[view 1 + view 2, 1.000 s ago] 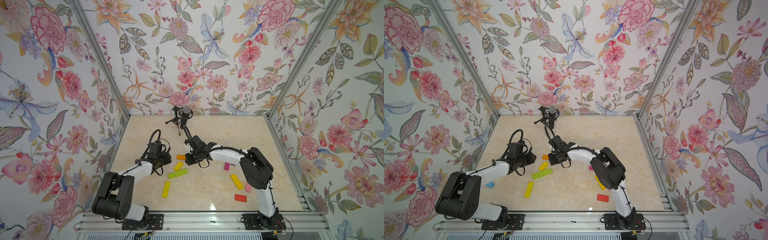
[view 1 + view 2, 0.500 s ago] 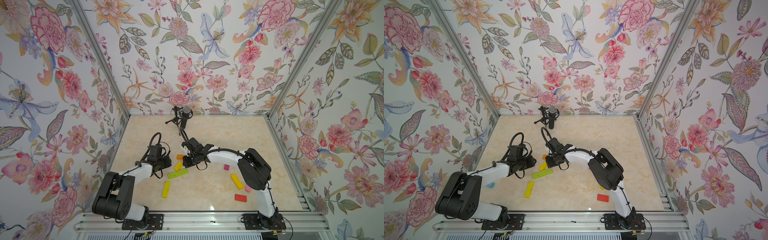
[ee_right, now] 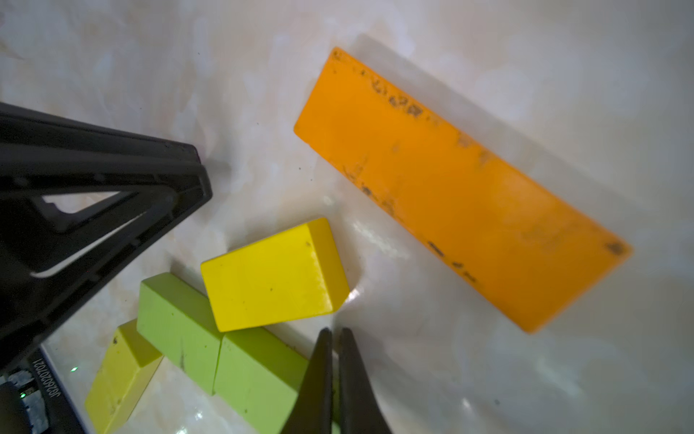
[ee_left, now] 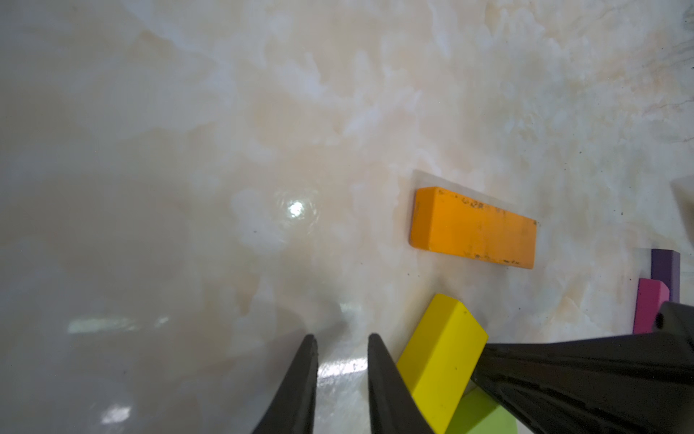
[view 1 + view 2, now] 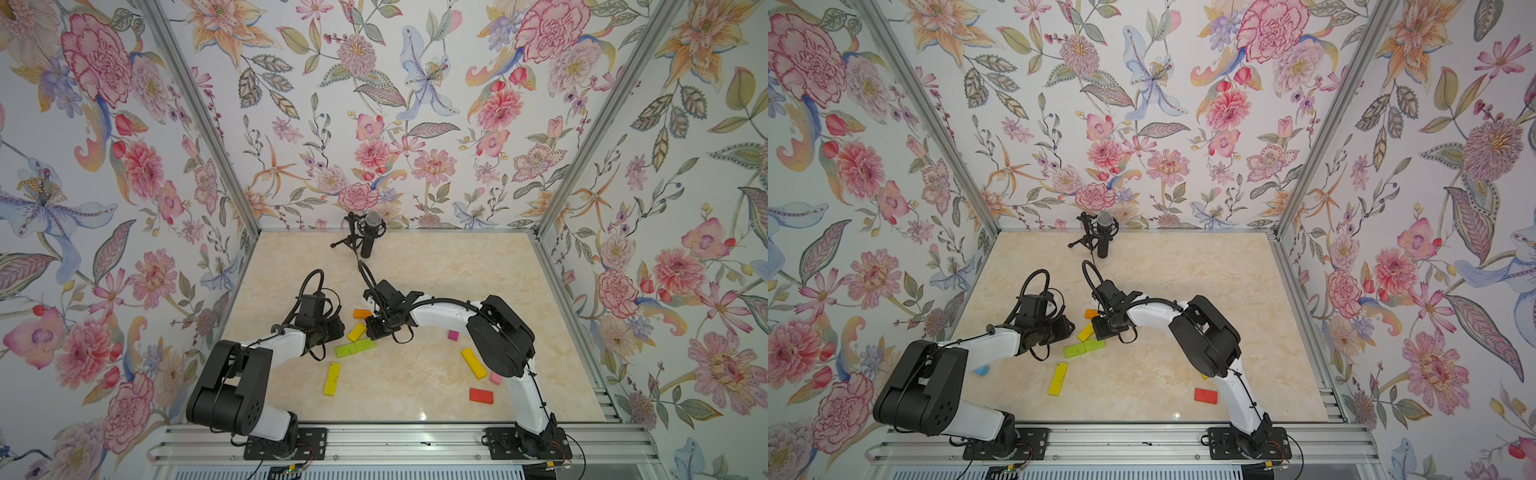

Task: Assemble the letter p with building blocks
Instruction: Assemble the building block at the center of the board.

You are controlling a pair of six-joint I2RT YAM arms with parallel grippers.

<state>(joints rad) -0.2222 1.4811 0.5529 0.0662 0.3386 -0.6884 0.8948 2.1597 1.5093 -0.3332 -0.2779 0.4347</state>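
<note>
- The building blocks all lie flat on the marble table [image 5: 415, 266], and there's no p to speak of yet. The closest thing to a start is a little huddle mid-table. It has an orange bar [image 3: 462, 188] with a short yellow block [image 3: 274, 274] just off it, and that block touches the lime green bars [image 3: 180, 330], which are laid end to end.
- The spares are well apart from that. There's a long yellow bar [image 5: 332, 378] nearer the front. Another yellow bar [image 5: 473, 363], a pink piece [image 5: 495, 378], a red block [image 5: 481, 395] and a magenta block [image 5: 453, 335] sit over on the right arm's side.
- What's changed: over the last second the right claw [image 3: 335, 330] sank a little and shifted slightly, staying by the orange bar near the end of the lime green bars. It's pinched closed with nothing in it. I can't tell if it's actually touching the lime.
- The huddle itself looks the same as a second ago, so no block has been shifted yet.
- The left claw [image 4: 341, 336] sits on the other side of the short yellow block. Its fingers are a crack apart with bare table between them, holding nothing.
- My read: closed tips parked at the blocks suggest a nudge, not a pick, probably to square the pieces up into a stem and bowl. Early days.
</note>
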